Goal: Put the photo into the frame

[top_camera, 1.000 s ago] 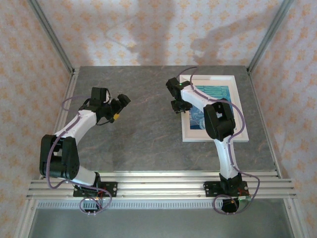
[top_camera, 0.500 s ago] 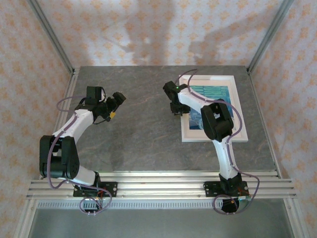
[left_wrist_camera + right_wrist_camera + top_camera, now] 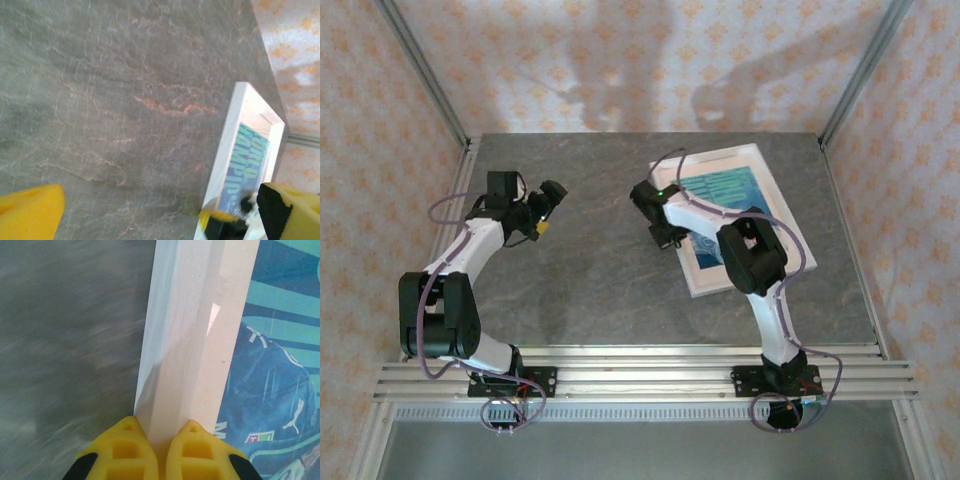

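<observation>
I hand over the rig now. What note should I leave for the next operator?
Left claw: open, above bare table, holding nothing.
Right claw: shut, tips against the white border of the frame.
Photo: lies inside the frame, which sits askew on the table's right side.
Done: photo appears in place.
To do: confirm it is seated, then withdraw the right claw.

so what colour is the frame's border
White. The frame shows best in the right wrist view, close up.
</observation>
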Tool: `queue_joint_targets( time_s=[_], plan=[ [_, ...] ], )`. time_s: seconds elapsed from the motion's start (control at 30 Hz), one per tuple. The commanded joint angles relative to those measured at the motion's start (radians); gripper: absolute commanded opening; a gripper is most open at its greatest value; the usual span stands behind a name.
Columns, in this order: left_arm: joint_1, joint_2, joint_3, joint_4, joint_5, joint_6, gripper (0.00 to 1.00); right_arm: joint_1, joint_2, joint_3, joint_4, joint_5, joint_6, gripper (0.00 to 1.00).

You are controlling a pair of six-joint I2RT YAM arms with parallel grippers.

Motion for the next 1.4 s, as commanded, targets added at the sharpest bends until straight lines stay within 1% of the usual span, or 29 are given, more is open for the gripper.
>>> queue_joint_targets(
  time_s=[0.0, 0.07, 0.2, 0.23, 0.33, 0.37, 0.43, 0.5, 0.53, 0.57, 0.63, 0.77, 0.83, 0.9, 1.0, 1.13, 1.23, 1.3, 1.37],
  plan=[
    [0.022, 0.014, 0.053, -0.006, 0.013, 0.025, 1.0, 0.105, 0.006, -0.026, -0.024, -0.108, -0.217, 0.0],
    [0.029, 0.015, 0.052, -0.005, 0.01, 0.027, 1.0, 0.138, -0.002, -0.025, -0.032, -0.102, -0.251, 0.0],
    [0.037, 0.022, 0.037, 0.013, 0.016, 0.023, 1.0, 0.216, -0.025, -0.062, -0.01, 0.004, -0.36, 0.0],
    [0.038, 0.023, 0.032, 0.013, 0.018, 0.025, 1.0, 0.221, -0.032, -0.074, -0.001, 0.021, -0.37, 0.0],
    [0.039, 0.037, 0.031, 0.014, 0.018, 0.037, 1.0, 0.207, -0.071, -0.095, 0.02, 0.007, -0.333, 0.0],
    [0.039, 0.045, 0.035, 0.012, 0.018, 0.044, 1.0, 0.197, -0.095, -0.11, 0.039, -0.011, -0.311, 0.08],
    [0.039, 0.061, 0.043, 0.011, 0.016, 0.052, 1.0, 0.172, -0.141, -0.13, 0.066, -0.065, -0.243, 0.32],
    [0.039, 0.083, 0.056, 0.019, 0.024, 0.054, 1.0, 0.133, -0.185, -0.132, 0.069, -0.142, -0.141, 0.53],
    [0.039, 0.092, 0.064, 0.025, 0.024, 0.054, 1.0, 0.115, -0.205, -0.134, 0.07, -0.16, -0.082, 0.59],
    [0.039, 0.107, 0.077, 0.029, 0.02, 0.059, 1.0, 0.097, -0.224, -0.132, 0.066, -0.167, -0.014, 0.62],
    [0.041, 0.144, 0.125, 0.02, 0.004, 0.088, 1.0, 0.062, -0.245, -0.123, 0.044, -0.133, 0.142, 0.65],
    [0.041, 0.279, 0.294, -0.057, -0.023, 0.18, 1.0, -0.017, -0.271, -0.126, -0.025, -0.11, 0.402, 0.65],
    [0.04, 0.359, 0.387, -0.099, -0.024, 0.221, 1.0, -0.061, -0.305, -0.161, -0.016, -0.119, 0.496, 0.65],
    [0.041, 0.44, 0.472, -0.14, -0.036, 0.252, 1.0, -0.109, -0.365, -0.234, 0.033, -0.133, 0.571, 0.66],
    [0.041, 0.52, 0.541, -0.142, -0.039, 0.273, 1.0, -0.191, -0.426, -0.318, 0.058, -0.113, 0.653, 0.67],
    [0.039, 0.581, 0.594, -0.129, -0.02, 0.286, 1.0, -0.29, -0.49, -0.421, 0.085, -0.1, 0.717, 0.67],
    [0.034, 0.622, 0.629, -0.138, 0.003, 0.301, 1.0, -0.337, -0.54, -0.505, 0.121, -0.087, 0.751, 0.67],
    [0.025, 0.644, 0.643, -0.148, 0.027, 0.301, 1.0, -0.357, -0.554, -0.56, 0.149, -0.104, 0.765, 0.68],
    [0.01, 0.654, 0.641, -0.156, 0.042, 0.342, 1.0, -0.366, -0.553, -0.599, 0.197, -0.136, 0.767, 0.67]
  ],
)
